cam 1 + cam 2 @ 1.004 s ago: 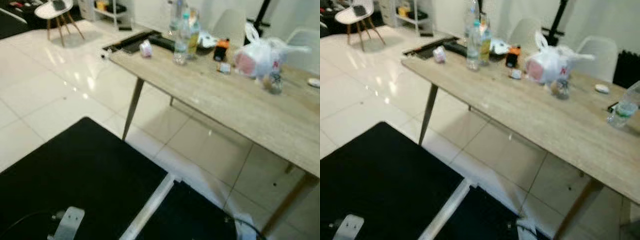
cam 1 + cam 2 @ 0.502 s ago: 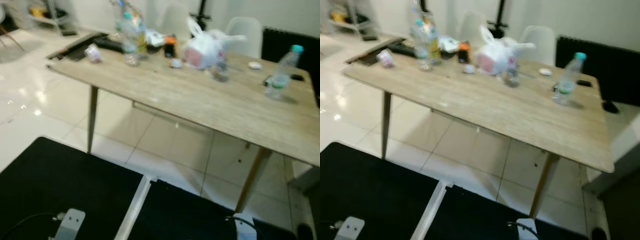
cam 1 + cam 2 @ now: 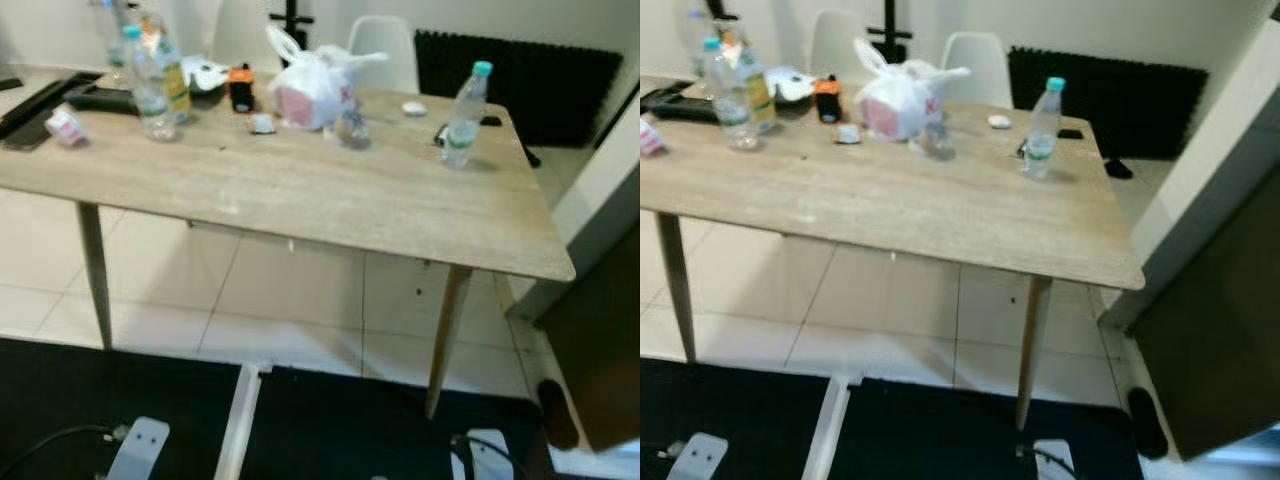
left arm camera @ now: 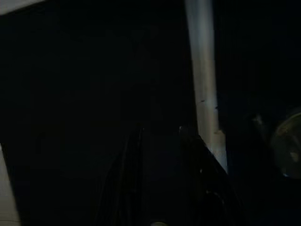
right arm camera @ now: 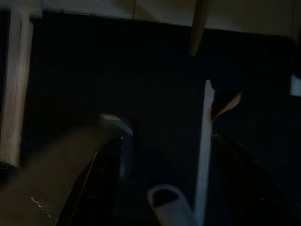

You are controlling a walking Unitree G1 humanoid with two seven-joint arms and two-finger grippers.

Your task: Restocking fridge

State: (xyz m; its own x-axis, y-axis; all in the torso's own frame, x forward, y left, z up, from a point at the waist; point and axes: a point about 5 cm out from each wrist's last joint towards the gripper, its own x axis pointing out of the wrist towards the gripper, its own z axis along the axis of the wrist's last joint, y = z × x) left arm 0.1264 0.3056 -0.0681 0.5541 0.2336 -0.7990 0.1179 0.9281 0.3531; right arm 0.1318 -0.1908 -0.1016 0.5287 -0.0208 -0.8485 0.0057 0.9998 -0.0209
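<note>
both arms hang idle in shade, whether the grippers are spread i cannot tell, since the water bottle [image 3: 1042, 128] to restock waits upright at two o'clock on the wooden table [image 3: 940, 215] (white bag [image 3: 898, 100] at twelve).

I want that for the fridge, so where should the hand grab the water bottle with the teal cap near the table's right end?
Probably around the water bottle body, just above its label, coming in from the near table edge. It stands upright with bare tabletop in front, while small dark items lie close behind it.
</note>
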